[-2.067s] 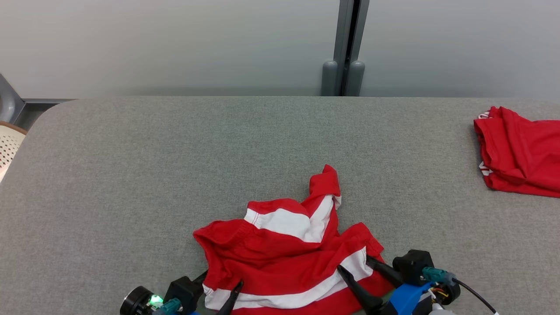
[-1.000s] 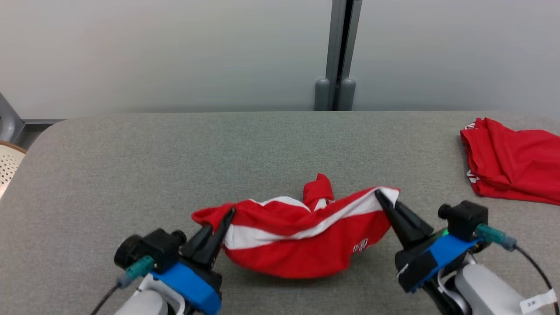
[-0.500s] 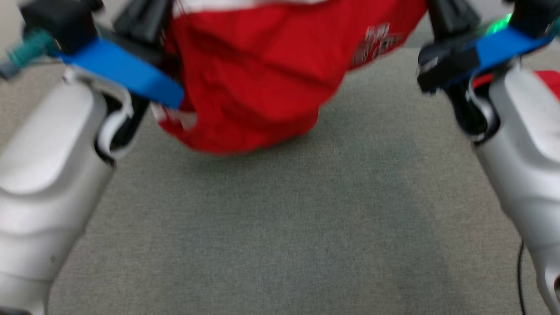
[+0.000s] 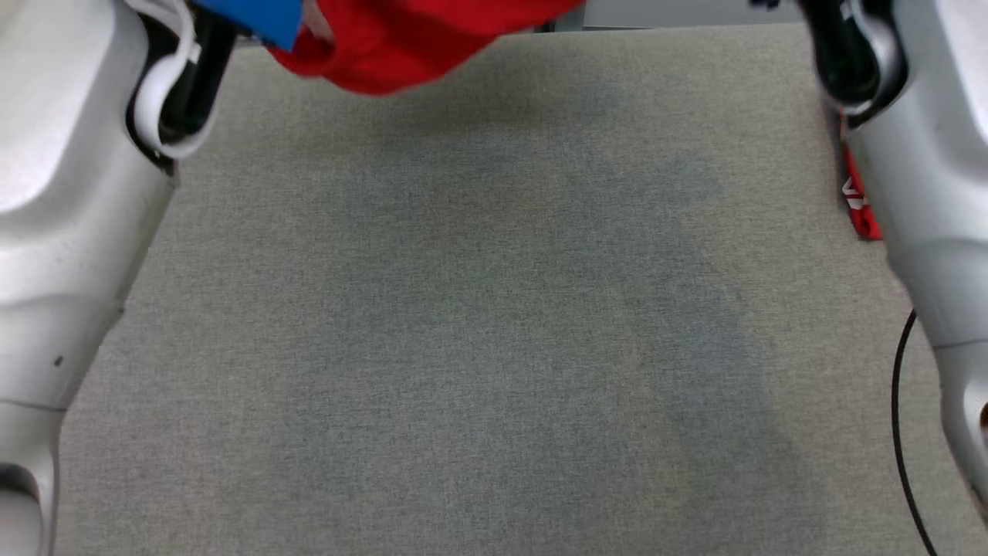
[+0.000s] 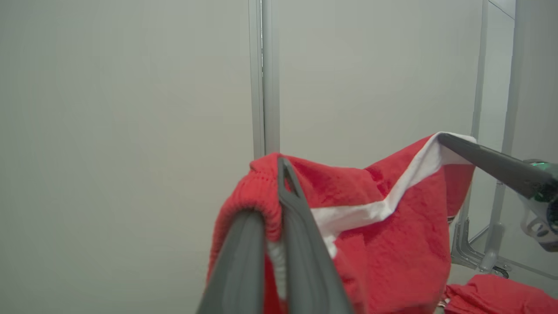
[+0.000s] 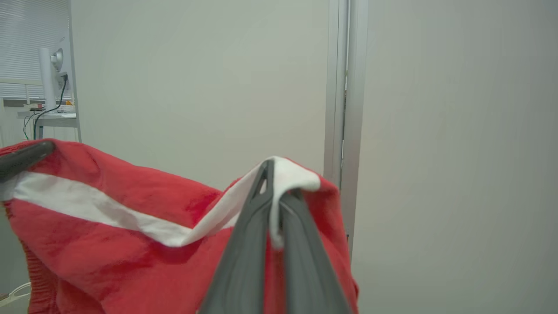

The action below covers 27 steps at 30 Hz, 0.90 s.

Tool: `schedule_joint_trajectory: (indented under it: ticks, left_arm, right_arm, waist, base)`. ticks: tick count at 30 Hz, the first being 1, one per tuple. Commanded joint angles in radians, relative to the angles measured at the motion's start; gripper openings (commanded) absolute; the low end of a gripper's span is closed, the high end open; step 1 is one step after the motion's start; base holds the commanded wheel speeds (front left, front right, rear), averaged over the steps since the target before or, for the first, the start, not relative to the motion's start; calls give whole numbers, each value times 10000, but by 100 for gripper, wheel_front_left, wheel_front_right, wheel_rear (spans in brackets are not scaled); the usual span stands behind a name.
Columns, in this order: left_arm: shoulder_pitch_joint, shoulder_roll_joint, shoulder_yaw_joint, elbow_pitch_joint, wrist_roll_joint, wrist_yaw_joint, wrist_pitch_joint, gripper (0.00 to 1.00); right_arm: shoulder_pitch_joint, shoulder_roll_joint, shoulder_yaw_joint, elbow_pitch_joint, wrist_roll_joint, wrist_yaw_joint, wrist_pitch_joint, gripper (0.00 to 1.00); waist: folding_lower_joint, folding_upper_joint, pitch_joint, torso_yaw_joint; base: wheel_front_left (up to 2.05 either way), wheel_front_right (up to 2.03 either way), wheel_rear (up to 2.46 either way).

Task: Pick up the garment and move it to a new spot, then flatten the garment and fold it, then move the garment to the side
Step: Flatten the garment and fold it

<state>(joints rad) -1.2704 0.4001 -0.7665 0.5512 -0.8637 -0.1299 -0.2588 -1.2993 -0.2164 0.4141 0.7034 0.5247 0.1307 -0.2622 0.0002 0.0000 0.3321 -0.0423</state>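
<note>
- Head view, looking down: the grey desk [image 4: 494, 324] spreads out below, with the pale left forearm [image 4: 69, 177] and right forearm [image 4: 926, 177] rising along its 2 sides.
- The garment [image 4: 401, 46], red with a white stripe, hangs at the top of that view near the left forearm. Its lowest fold sits above the far part of the desk and casts a soft shadow on it.
- Left wrist view: the left hand [image 5: 272, 205] has its 2 dark fingers closed tight on a red ribbed edge of the garment, and the cloth bunches over the fingertips.
- Right wrist view: the right hand [image 6: 277, 183] is pinched shut on a white-striped corner, which folds over its tips.
- The garment is strung between the 2 hands, up in the air in front of the pale wall [image 6: 196, 87]. The white stripe runs from one grip to the other and dips in the middle, and the red body droops below it.
- A second red cloth [image 4: 858, 201] lies on the desk at the right, mostly hidden behind the right forearm.
- A black cable [image 4: 899, 401] loops beside that forearm.
- A grey upright post [image 6: 342, 87] divides the wall behind.
</note>
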Motion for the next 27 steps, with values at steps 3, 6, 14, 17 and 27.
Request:
schedule_joint_trajectory:
  ticks: [3, 6, 14, 17, 27]
  left_arm:
    - [685, 64, -364, -33, -254, -9, -69, 0]
    - [1579, 159, -141, -356, -329, -9, -70, 0]
    - [4988, 25, 510, -1439, 328, -9, -72, 0]
    - [6357, -198, 1002, -1936, 677, -9, -73, 0]
    - [10519, -398, 1387, -2826, 1382, -9, -76, 0]
  right_arm:
    - [724, -1, 166, 120, 69, 1, -34, 0]
    - [1492, -63, 445, 100, 124, 1, -33, 0]
    - [4448, -318, 612, -831, 338, 1, -34, 0]
    - [5757, -493, 810, -1448, 246, 1, -34, 0]
    - [9629, -1108, 885, -3064, 790, 1, -36, 0]
  waist:
    - [-2, 0, 51, 88]
    - [-2, 0, 30, 155]
    - [-2, 0, -601, 277]
    - [-2, 0, -1010, 283]
    - [-2, 0, -2537, 355]
  base:
    - [0, 0, 0]
    - [0, 0, 0]
    - [0, 0, 0]
    - [0, 0, 0]
    - [0, 0, 0]
